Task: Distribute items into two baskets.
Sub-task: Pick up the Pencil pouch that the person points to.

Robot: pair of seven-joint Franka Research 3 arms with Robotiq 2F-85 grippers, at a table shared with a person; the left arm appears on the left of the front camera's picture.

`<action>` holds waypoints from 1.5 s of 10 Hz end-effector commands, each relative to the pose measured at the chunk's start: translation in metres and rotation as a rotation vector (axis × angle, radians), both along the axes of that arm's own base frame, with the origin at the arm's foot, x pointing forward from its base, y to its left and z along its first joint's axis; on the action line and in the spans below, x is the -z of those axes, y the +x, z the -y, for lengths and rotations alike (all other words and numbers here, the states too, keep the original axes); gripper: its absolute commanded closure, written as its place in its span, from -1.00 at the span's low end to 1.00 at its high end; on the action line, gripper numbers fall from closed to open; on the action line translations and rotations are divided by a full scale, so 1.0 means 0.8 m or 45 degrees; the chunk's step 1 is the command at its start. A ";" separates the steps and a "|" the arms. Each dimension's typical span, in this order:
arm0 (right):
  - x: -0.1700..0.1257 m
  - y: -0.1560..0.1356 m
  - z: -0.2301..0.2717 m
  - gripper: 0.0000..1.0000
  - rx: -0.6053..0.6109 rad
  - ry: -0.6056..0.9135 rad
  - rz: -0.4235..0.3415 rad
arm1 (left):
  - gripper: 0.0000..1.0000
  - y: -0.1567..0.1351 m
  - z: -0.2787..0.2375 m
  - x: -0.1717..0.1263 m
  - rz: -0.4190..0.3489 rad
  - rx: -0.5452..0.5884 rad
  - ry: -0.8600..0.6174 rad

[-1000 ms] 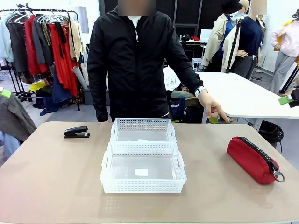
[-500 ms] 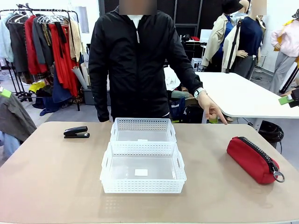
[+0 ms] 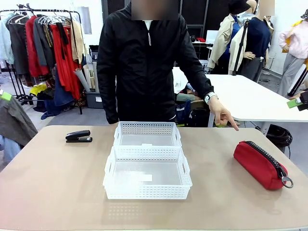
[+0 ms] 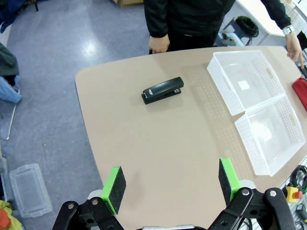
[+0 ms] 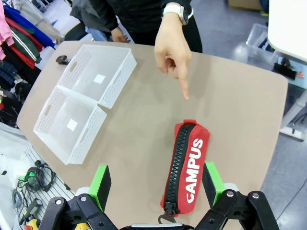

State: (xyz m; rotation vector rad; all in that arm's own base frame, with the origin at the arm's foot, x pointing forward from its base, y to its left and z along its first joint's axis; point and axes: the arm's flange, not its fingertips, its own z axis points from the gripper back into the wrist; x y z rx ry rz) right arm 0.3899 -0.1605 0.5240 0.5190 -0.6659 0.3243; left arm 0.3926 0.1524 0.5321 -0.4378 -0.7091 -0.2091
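Observation:
Two white perforated baskets stand end to end at the table's middle, the near basket (image 3: 147,174) in front of the far basket (image 3: 147,134); both hold nothing. A black stapler (image 3: 79,136) lies at the far left. The red pouch (image 3: 260,164) with a black zipper lies at the right. The person's hand (image 3: 223,114) points a finger down toward the pouch. From high above the table, my left gripper (image 4: 172,184) is open, the stapler (image 4: 162,90) well ahead of it. My right gripper (image 5: 156,182) is open above the pouch (image 5: 186,169), the pointing hand (image 5: 173,45) ahead of it.
The person in a black jacket (image 3: 144,62) stands at the far edge behind the baskets. A white table (image 3: 245,96) is beyond at the right and a clothes rack (image 3: 43,43) at the back left. Bare tabletop (image 3: 53,183) surrounds the baskets.
The person has shifted slightly to the right and the pointing hand has stayed over the far right of the table. Items and baskets have not moved.

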 end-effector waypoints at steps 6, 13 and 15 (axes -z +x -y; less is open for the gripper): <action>0.000 0.000 0.000 -1.00 0.000 0.000 0.000 | -1.00 0.000 0.000 0.000 0.000 0.000 0.000; 0.019 0.005 -0.047 -1.00 -0.185 -0.248 -0.159 | -1.00 -0.020 0.036 -0.022 0.002 0.087 -0.128; 0.031 -0.002 -0.066 -1.00 -0.278 -0.319 -0.185 | -1.00 -0.031 0.056 -0.021 0.023 0.191 -0.137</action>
